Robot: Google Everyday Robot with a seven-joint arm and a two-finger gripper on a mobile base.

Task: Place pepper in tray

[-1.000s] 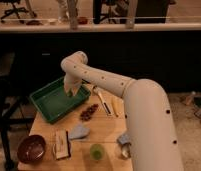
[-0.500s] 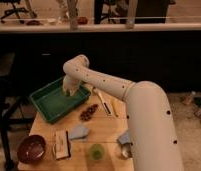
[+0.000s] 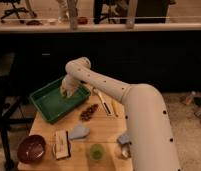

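1. Pincer (image 3: pixel 67 93) hanging over the near right part of the tray (image 3: pixel 46 102), well above its floor, at the end of the white arm (image 3: pixel 109 90) reaching in from the right.
2. Jaws drawn fully together, narrow; whether anything sits pinched between them cannot be made out.
3. Pepper not seen anywhere as a separate thing: not on the tray's bare green floor, not on the bench (image 3: pixel 101 127) (probably hidden at the fingertips, though that is only a judgement).
4. Long axis of the pepper therefore impossible to tell.
5. Deciding relation: pincer already inside the tray's outline, so any release would likely drop straight onto the tray floor rather than the bench.
6. Elsewhere on the bench: dark red bowl (image 3: pixel 31 148) at the near left, pale green cup (image 3: pixel 97 151) near the front edge, both well apart from the tray.
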